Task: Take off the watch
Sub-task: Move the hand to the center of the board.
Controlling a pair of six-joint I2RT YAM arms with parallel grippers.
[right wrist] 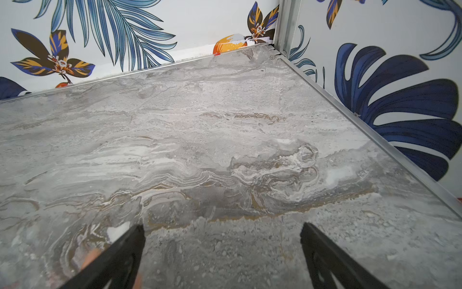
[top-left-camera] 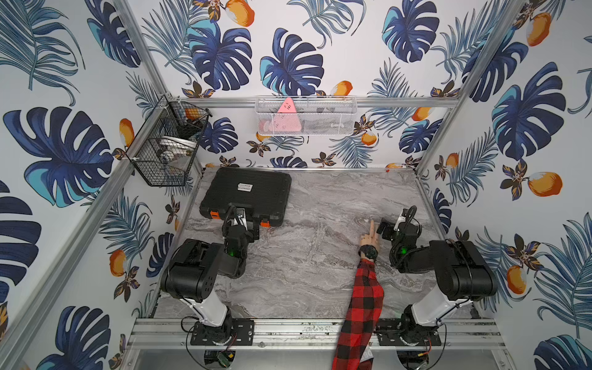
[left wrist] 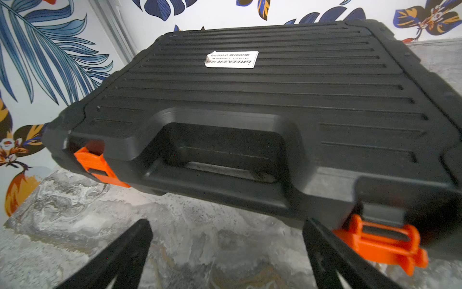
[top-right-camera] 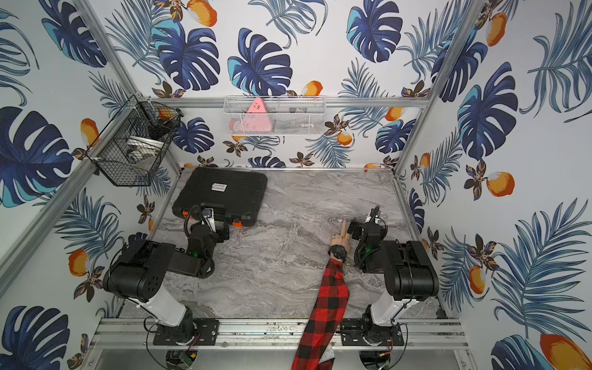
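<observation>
Marble tbl w/ blk case

The watch is too small to make out its dial.

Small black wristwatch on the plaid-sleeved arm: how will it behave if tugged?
Likely won't slide off freely: the small black wristwatch wraps the wrist, between the tan hand and red-checked sleeve. Strap probably flexes; the round case looks rigid.

Both top views look steeply down from the front onto the whole marble table — nearly one scene. The left wrist view sits low, close to the black tool case; the right wrist view faces the table's far corner.
</observation>
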